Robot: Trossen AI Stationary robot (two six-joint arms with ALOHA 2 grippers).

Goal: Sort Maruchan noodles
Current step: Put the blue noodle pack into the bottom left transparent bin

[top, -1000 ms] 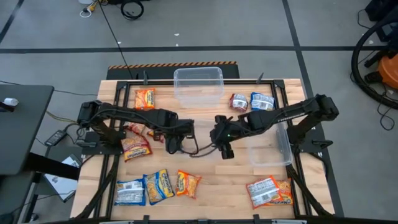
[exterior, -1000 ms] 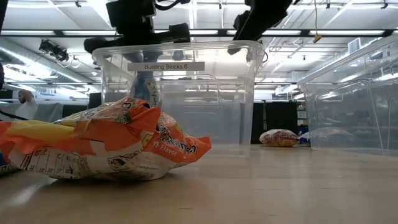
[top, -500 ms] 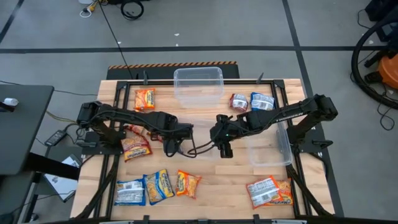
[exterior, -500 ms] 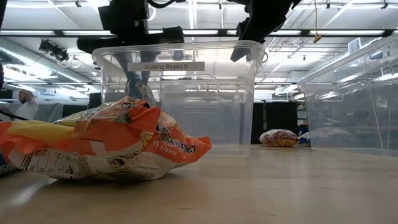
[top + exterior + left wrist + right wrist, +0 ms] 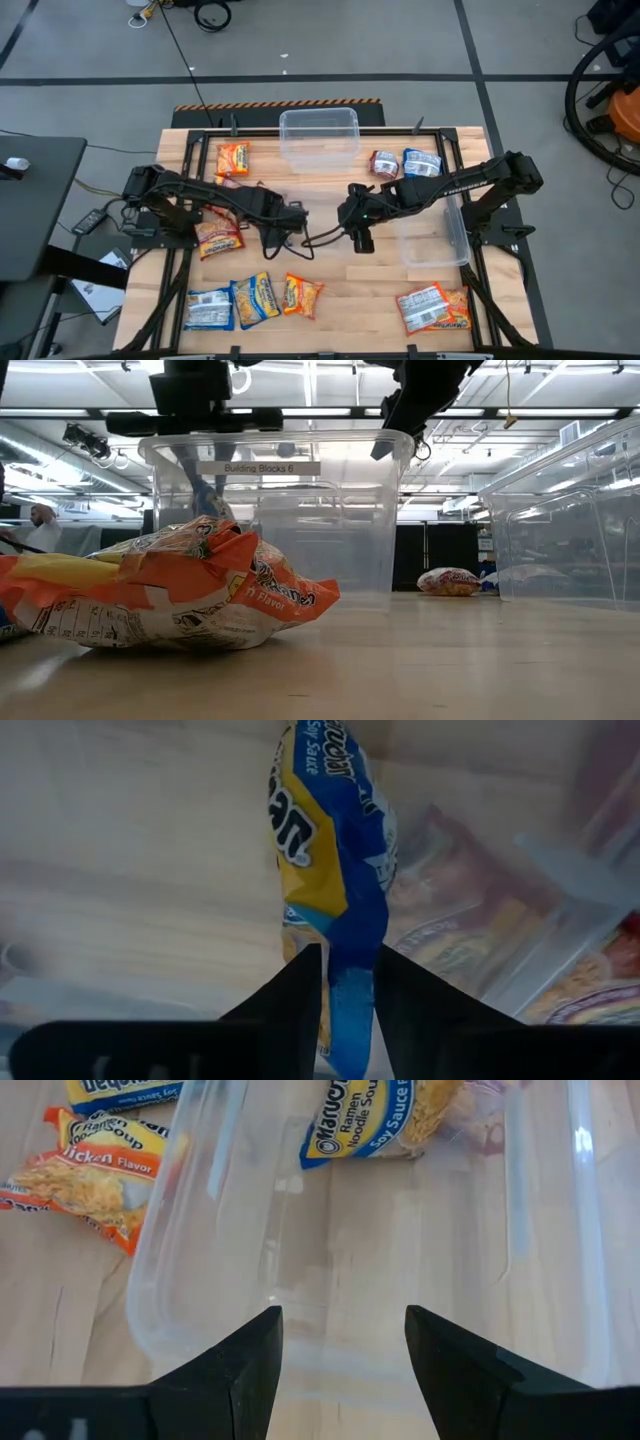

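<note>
Left wrist view: blue-and-yellow packet, crinkly, glossy, hangs between the left gripper fingers, jaws narrow, pinching its lower edge. High view: that gripper sits mid-table; orange and blue packets lie along the near edge, red-white ones at the far right. Right gripper hovers wide apart and holding nothing over a clear tub.

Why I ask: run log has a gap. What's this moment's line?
left gripper: mid-table, with blue-and-yellow crinkly plastic noodle packet | right gripper: open, empty, beside clear rectangular plastic tub
</note>
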